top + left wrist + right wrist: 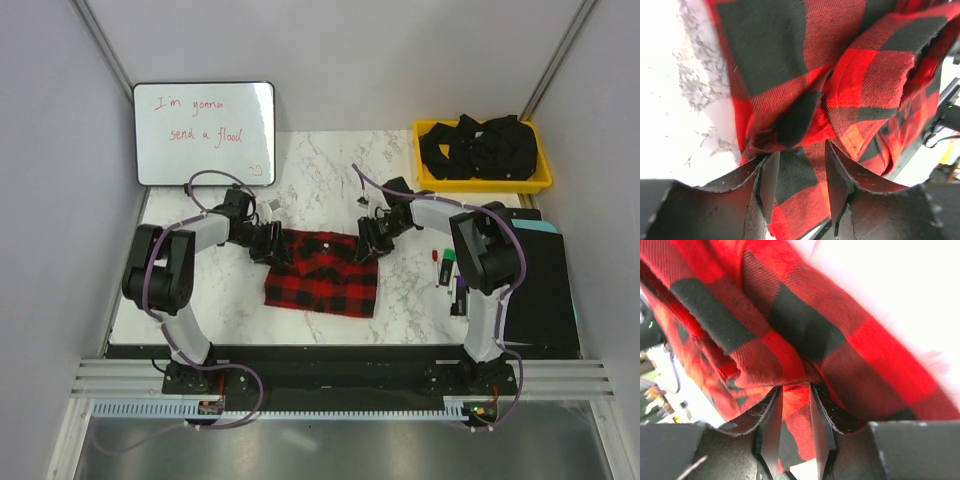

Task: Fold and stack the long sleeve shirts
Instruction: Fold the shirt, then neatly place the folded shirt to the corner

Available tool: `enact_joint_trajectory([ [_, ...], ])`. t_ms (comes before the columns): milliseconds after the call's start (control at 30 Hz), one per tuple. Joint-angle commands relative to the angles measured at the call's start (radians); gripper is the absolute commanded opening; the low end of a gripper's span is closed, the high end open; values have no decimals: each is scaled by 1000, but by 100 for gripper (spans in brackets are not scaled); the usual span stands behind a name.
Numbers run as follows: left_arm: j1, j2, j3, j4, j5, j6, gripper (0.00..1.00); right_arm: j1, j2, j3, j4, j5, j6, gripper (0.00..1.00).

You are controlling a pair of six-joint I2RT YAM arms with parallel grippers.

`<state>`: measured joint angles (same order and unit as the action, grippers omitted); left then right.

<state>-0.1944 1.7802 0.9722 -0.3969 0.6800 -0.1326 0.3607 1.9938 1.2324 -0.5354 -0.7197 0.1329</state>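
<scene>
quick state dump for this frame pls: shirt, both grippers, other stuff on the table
shirt: flannel shirt, roughly folded rectangle, mid-table
left: left gripper part open at the shirt's far-left corner
right: right gripper shut on its far-right corner
far left: whiteboard, handwritten text
far right: yellow bin holding black cloth
right of shirt: markers

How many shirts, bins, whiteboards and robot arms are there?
Red-and-black shirt: 1
Yellow bin: 1
Whiteboard: 1
Robot arms: 2
Total: 5
</scene>
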Motion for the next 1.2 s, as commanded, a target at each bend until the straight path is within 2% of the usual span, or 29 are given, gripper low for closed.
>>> enact_joint_trajectory([
  [0,3,68,83,0,-54,-44,49,-41,85,189,28,233,-10,36],
  [133,-10,195,228,-10,-45,-81,48,-84,149,338,2,330,-50,36],
  [300,-37,265,374,18,-33,-117,47,-111,188,450,-28,373,-96,39],
  [433,-39,240,401,78,3,-202,49,-123,133,603,-21,492,-125,52],
  [500,-37,168,381,102,-7,-223,51,-123,90,634,-24,532,-125,59],
  [533,-36,135,364,107,-23,-219,51,-121,29,627,-32,526,-121,68],
  [600,-36,-12,300,118,-109,-176,56,-117,-54,564,-31,493,-77,80],
  [633,-37,-71,280,112,-141,-156,60,-106,-144,473,-26,462,-52,82],
  [667,-36,-121,258,83,-180,-124,99,-95,-192,420,-11,465,-27,83],
  [700,-39,-231,209,67,-191,-113,99,-83,-238,370,-15,465,-1,84],
  [767,-60,-332,145,30,-238,-96,99,-25,-376,213,-21,525,77,84],
  [800,-89,-432,70,-3,-246,-104,99,0,-418,161,-34,528,100,84],
  [867,-126,-514,1,-43,-235,-149,99,53,-519,8,-46,438,182,84],
  [933,-215,-601,-91,-66,-237,-186,99,99,-605,-160,-9,404,238,81],
  [967,-311,-617,-113,-77,-348,-234,99,121,-624,-203,8,452,279,81],
  [1033,-358,-654,-150,-99,-436,-306,100,159,-647,-281,14,508,329,83],
  [1100,-437,-666,-170,-106,-532,-331,100,181,-632,-292,11,623,388,87],
  [1167,-508,-633,-178,-134,-632,-352,100,225,-609,-283,9,667,419,88],
])
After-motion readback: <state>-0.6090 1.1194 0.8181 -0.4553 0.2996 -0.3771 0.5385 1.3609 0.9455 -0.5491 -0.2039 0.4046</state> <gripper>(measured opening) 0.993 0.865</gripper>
